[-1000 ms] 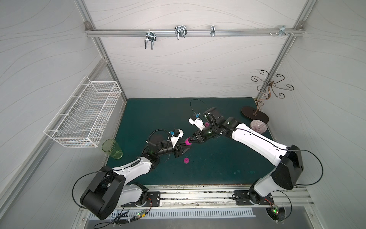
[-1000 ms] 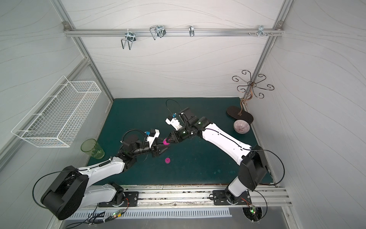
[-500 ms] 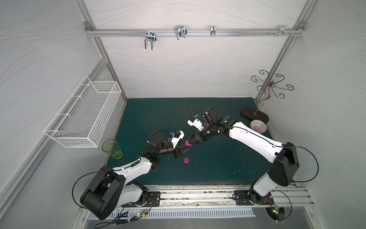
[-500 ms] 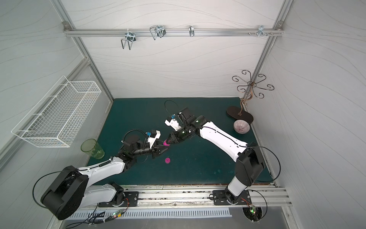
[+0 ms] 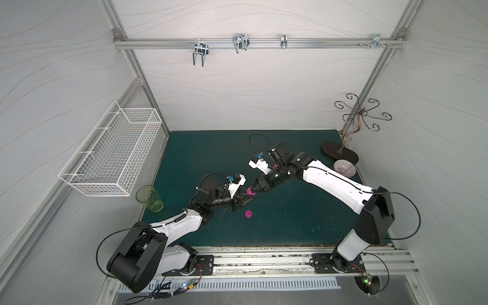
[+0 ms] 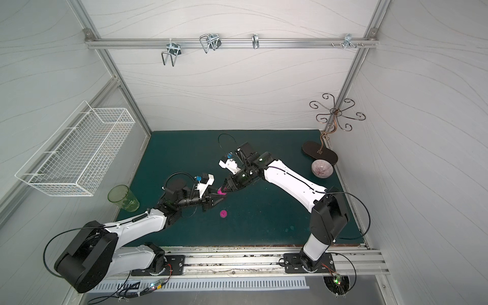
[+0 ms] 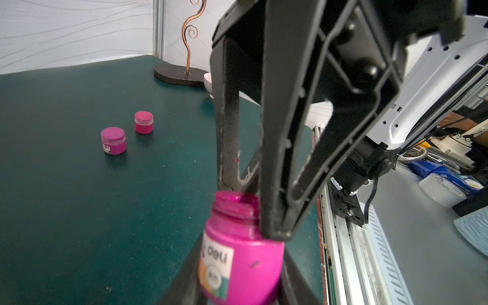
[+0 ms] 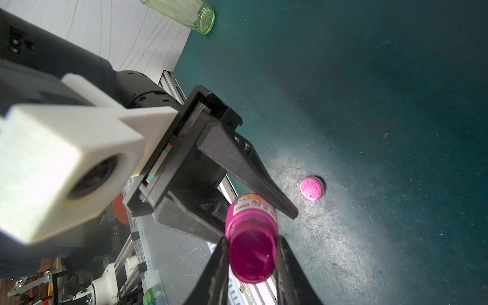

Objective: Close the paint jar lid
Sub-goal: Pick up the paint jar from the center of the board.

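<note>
A magenta paint jar (image 7: 245,261) with a Deli label hangs above the green mat (image 5: 290,216), held between both grippers. My left gripper (image 7: 237,280) is shut on its labelled body. My right gripper (image 8: 250,260) is shut on the threaded neck, and the uncapped mouth (image 8: 250,261) faces the right wrist camera. In both top views the jar (image 5: 250,192) (image 6: 221,192) sits where the left gripper (image 5: 244,201) and right gripper (image 5: 254,189) meet. The round magenta lid (image 5: 248,214) (image 8: 312,188) lies flat on the mat just in front of the jar.
Two small capped magenta jars (image 7: 113,140) (image 7: 144,122) stand on the mat beyond the right gripper. A green cup (image 5: 149,198) stands at the mat's left edge. A patterned bowl (image 5: 344,169) and a curly metal stand (image 5: 339,155) sit at the back right. A wire basket (image 5: 113,155) hangs on the left wall.
My left gripper has shut on the jar's body. The right arm, holding the jar, has shifted slightly left. The lid on the mat has not moved.
</note>
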Controlling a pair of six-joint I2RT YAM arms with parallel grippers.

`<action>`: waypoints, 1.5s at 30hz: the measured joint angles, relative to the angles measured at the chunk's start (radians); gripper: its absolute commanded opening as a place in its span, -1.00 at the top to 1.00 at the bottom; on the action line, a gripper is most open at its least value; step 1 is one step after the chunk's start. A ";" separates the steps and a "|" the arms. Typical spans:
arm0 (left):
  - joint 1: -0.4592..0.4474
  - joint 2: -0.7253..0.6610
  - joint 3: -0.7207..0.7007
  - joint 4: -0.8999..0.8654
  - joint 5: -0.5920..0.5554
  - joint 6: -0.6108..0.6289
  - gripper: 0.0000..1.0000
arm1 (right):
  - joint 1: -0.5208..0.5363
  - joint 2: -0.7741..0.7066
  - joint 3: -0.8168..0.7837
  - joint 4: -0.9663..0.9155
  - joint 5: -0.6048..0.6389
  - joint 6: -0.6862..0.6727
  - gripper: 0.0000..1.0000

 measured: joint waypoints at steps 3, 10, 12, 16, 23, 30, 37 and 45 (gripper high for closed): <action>0.000 -0.002 0.000 -0.005 0.002 0.002 0.29 | -0.002 0.008 0.009 -0.014 -0.006 -0.006 0.43; -0.003 -0.002 0.000 -0.015 0.007 0.004 0.27 | -0.011 0.024 0.022 -0.042 -0.031 -0.018 0.43; -0.005 -0.002 0.000 -0.021 0.011 0.005 0.28 | -0.014 0.030 0.027 -0.053 -0.040 -0.022 0.43; -0.006 -0.002 0.000 -0.034 0.018 0.008 0.35 | -0.018 0.045 0.040 -0.077 -0.052 -0.030 0.41; -0.016 -0.006 0.000 -0.052 0.019 0.015 0.45 | -0.028 0.066 0.054 -0.117 -0.082 -0.040 0.33; -0.039 -0.026 0.000 -0.055 0.024 0.035 0.50 | -0.034 0.081 0.076 -0.134 -0.109 -0.048 0.10; -0.042 -0.029 0.003 -0.055 0.026 0.037 0.50 | -0.043 0.076 0.066 -0.100 -0.114 -0.034 0.00; -0.043 -0.029 0.011 -0.054 0.026 0.040 0.50 | -0.046 0.028 0.021 -0.079 -0.105 -0.030 -0.20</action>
